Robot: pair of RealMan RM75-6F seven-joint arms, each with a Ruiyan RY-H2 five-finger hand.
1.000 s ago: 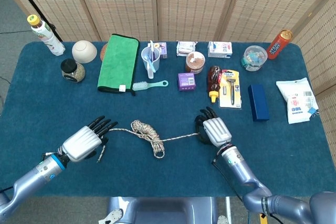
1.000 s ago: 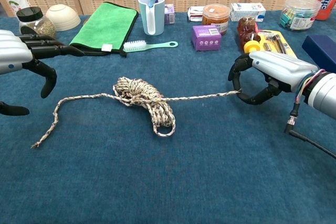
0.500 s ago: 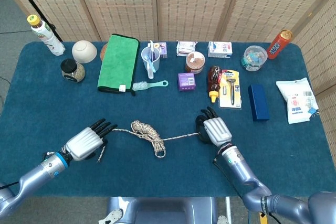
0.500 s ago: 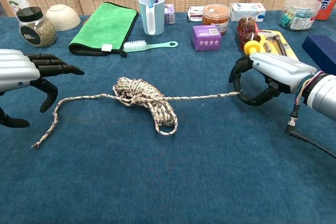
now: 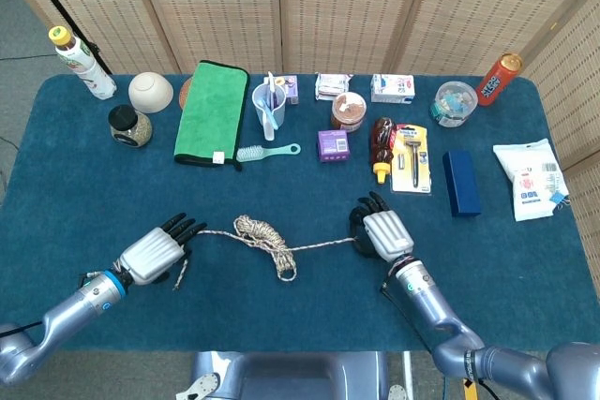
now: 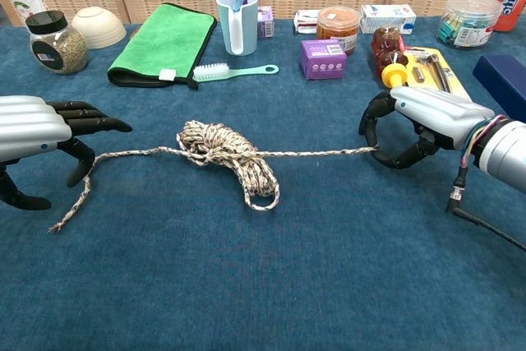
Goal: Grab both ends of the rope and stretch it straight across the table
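Fingers of the right hand curl around one end of the rope. Its coiled middle lies below the green towel. Spread apart, the left hand hovers over the other end, holding nothing.

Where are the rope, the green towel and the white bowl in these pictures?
rope (image 6: 226, 150), chest view, on the coiled bundle in its middle.
green towel (image 5: 210, 111), head view, on the middle of the folded cloth.
white bowl (image 5: 150, 92), head view, on its upturned rounded underside.
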